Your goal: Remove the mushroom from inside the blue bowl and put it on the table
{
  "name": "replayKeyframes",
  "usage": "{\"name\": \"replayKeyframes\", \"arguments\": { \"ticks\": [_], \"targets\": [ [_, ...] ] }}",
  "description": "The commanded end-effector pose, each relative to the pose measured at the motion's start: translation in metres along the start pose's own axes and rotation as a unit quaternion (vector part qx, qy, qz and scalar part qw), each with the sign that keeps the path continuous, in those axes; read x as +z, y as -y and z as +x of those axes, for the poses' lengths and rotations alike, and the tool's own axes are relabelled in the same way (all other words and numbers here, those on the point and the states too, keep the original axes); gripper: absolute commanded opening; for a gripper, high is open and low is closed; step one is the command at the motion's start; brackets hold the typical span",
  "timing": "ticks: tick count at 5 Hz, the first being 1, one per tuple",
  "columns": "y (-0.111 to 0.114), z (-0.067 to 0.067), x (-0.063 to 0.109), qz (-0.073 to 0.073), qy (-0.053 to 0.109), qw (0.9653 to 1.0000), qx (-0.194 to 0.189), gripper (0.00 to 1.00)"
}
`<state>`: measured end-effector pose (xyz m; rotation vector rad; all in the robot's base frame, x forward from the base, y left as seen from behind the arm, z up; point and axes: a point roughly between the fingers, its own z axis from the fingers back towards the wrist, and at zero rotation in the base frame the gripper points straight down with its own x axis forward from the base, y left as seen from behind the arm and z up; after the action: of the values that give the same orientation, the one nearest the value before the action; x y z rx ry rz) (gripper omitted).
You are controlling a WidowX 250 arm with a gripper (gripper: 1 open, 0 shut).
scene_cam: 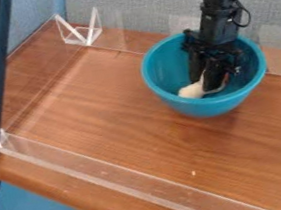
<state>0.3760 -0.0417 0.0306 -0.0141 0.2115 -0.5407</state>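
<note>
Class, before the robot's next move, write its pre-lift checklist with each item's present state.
Black robot hand lowered into the round turquoise plastic bowl: ok
Cream-stemmed toy mushroom inside the bowl: ok
Mushroom firmly gripped: cannot tell, the fingers are dark and overlapping
Bowl upright on the reddish-brown wooden table: ok
Mushroom out on the table: not ok, not yet done
</note>
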Motion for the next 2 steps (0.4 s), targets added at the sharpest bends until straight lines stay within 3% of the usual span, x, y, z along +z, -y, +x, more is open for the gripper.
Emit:
{"name": "replayKeyframes", "arguments": {
  "ticks": [1, 2],
  "targets": [
    [-0.0116, 0.0017, -0.0415, -0.009, -0.013, 0.9996, -0.022, 0.0],
    [-0.0121, 0.0007, -0.0472, -0.011, -0.017, 0.9991, -0.036, 0.0]
  ]
}}
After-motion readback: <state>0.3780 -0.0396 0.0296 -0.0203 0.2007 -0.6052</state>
